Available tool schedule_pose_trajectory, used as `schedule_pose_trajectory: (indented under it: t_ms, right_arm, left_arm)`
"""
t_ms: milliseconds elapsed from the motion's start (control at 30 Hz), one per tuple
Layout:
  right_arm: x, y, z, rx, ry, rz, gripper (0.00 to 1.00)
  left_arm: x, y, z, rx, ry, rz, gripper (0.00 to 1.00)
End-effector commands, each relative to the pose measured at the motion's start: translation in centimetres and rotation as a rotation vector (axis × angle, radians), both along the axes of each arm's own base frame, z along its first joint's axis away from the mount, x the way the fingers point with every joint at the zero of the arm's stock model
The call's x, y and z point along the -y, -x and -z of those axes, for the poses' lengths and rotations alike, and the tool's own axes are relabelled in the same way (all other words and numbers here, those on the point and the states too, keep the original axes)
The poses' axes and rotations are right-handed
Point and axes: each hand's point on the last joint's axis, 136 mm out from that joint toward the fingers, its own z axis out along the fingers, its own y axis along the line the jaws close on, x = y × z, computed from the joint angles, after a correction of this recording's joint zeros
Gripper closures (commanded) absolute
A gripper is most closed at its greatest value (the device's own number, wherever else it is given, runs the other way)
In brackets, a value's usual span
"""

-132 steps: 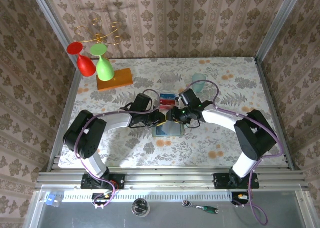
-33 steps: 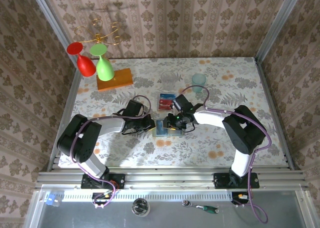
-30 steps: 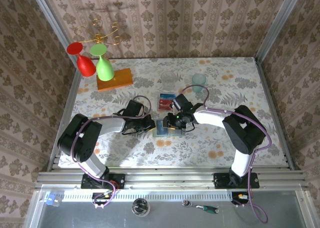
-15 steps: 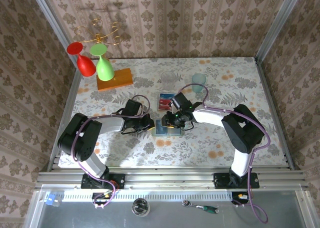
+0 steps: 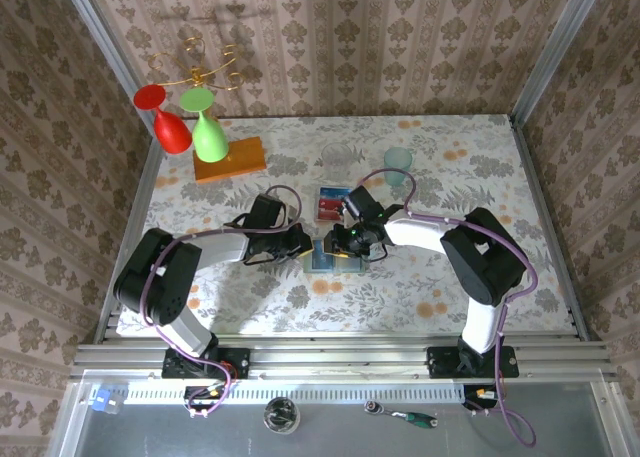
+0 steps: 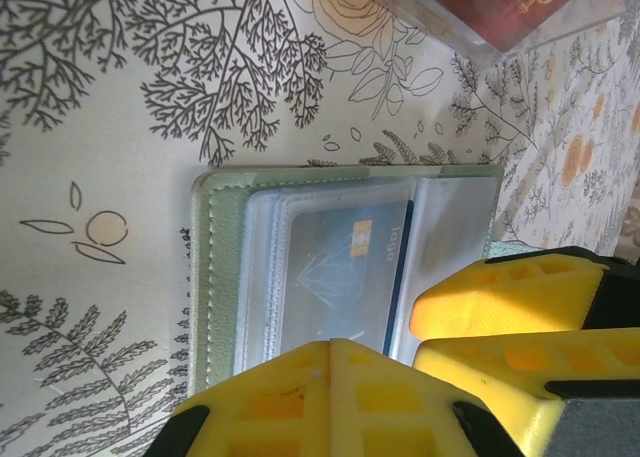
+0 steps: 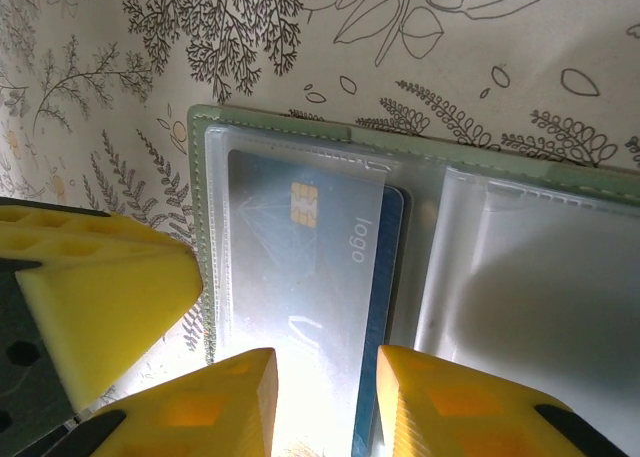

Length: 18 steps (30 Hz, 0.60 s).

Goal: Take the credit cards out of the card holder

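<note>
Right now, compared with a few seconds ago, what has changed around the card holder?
Both arms have come down. The left gripper, shut, now rests at the left edge of the card holder. The right gripper, fingers apart, sits over the blue card in its sleeve. Nothing was taken or released. The holder and the red cards stayed put.

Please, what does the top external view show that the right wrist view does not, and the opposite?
The top external view adds the red glass, the green glass, the orange block, the teal cup and the red cards farther back. The right wrist view adds the chip and the word "logo" on the blue card under a clear slot. Both share the card holder, open on the table, with the right gripper, jaws apart, and the left gripper at it.
</note>
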Motion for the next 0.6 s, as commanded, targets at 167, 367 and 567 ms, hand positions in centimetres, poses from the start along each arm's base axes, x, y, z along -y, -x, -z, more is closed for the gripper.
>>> schedule_pose_trajectory:
  t_ms: [167,367,567]
  right_arm:
    - [-0.6,-0.5,-0.1,-0.017,-0.026,-0.003,0.66]
    - [-0.7,-0.4,0.3,-0.027,-0.028,-0.006,0.66]
    - [-0.6,-0.4,0.8,-0.042,-0.020,0.000,0.66]
  left_arm:
    - [-0.3,0.9,2.5,-0.050,-0.043,0.029,0.97]
    - [-0.5,1.0,2.7,-0.056,-0.053,0.027,0.97]
    - [-0.5,1.0,2.7,-0.056,-0.053,0.024,0.98]
